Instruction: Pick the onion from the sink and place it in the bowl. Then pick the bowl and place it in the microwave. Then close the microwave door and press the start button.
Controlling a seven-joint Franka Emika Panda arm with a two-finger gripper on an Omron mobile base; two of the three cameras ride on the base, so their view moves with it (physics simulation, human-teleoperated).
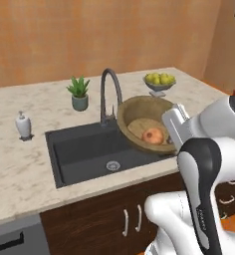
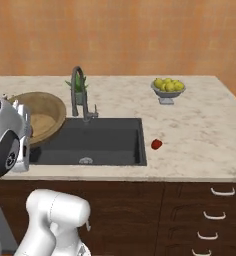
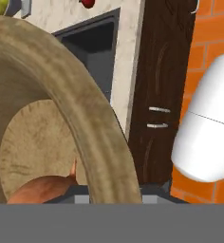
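Now tool (image 3: pixel 115 192) clamps bowl (image 1: pixel 134 112) rim; onion (image 1: pixel 153 135) inside.

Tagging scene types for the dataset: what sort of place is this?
A kitchen, simulated. A black sink with an arched faucet is set into a marble-look counter above dark wood cabinets; a footed bowl of yellow-green fruit stands on the counter.

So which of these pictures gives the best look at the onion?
The left base view: the onion sits whole and unobstructed inside the tilted bowl. The hand view catches just its edge behind the rim. In the right base view the arm hides it.
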